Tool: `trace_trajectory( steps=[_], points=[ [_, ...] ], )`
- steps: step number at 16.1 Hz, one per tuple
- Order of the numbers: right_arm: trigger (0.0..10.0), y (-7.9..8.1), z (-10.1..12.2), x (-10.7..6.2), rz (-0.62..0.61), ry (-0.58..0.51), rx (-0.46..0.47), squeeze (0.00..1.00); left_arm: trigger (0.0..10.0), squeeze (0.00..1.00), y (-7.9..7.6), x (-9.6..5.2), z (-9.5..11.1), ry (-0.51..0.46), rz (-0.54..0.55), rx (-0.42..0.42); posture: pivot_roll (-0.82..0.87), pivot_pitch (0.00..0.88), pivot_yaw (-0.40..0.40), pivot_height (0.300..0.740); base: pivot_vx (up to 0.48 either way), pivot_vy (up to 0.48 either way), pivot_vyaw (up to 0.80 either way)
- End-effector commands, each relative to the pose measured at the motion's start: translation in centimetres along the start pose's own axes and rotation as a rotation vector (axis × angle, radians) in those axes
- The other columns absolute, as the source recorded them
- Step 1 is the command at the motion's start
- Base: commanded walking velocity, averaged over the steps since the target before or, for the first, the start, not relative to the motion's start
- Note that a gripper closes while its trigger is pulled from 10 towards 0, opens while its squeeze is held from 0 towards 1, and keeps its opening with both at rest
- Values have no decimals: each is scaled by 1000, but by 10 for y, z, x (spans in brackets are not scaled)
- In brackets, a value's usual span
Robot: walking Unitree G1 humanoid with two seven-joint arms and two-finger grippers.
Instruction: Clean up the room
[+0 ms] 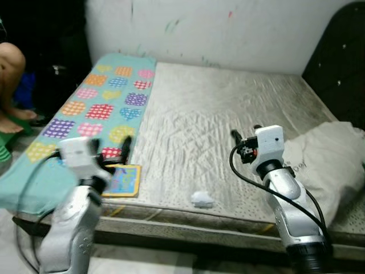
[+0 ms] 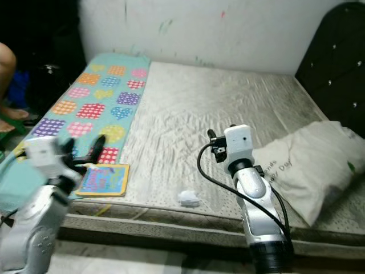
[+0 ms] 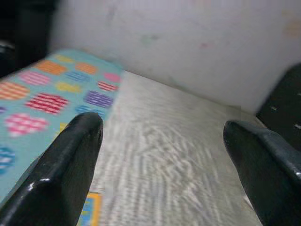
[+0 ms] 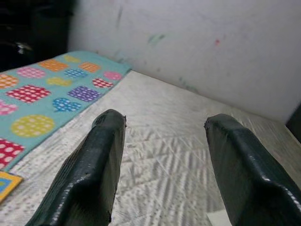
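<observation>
while both end effectors, left end effector and right end effector, hang spread and empty, the book at 8 o'clock and paper scrap at 6 o'clock still wait on the bed.

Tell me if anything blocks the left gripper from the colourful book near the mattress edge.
Nothing visible does. The left gripper hovers, jaws open, high above the book, which lies flat on the mattress. The white scrap lies off to the side.

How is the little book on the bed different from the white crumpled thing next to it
The book is flat, square and brightly coloured with a yellow border; the crumpled white scrap is lumpy, plain white and smaller. The book lies at the edge of the teal patterned blanket; the scrap sits on bare mattress. Both lie near the mattress's front edge.
</observation>
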State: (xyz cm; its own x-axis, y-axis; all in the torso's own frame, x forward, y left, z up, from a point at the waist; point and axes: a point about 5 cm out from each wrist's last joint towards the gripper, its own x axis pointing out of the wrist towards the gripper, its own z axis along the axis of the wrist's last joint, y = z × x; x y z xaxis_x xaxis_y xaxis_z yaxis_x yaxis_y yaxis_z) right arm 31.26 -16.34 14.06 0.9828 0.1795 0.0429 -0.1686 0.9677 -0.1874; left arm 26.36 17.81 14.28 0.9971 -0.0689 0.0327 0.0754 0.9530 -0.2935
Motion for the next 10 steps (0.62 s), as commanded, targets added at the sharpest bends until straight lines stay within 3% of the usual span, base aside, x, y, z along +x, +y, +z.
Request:
trace_trajectory(
  steps=[1,6,10],
  points=[
    [10000,-6,-4,-5,-8,25,-6,0,10000,0,-3,0,1,-14,4,-1,-43,0,-53,740,0,0,0],
    [10000,7,2,-2,74,36,-26,0,10000,0,-4,1,10,-63,2,22,-54,0,-109,740,0,0,0],
    [10000,12,4,1,81,17,-30,0,10000,0,-4,-3,8,-55,-3,3,-43,0,-84,740,0,0,0]
  ],
)
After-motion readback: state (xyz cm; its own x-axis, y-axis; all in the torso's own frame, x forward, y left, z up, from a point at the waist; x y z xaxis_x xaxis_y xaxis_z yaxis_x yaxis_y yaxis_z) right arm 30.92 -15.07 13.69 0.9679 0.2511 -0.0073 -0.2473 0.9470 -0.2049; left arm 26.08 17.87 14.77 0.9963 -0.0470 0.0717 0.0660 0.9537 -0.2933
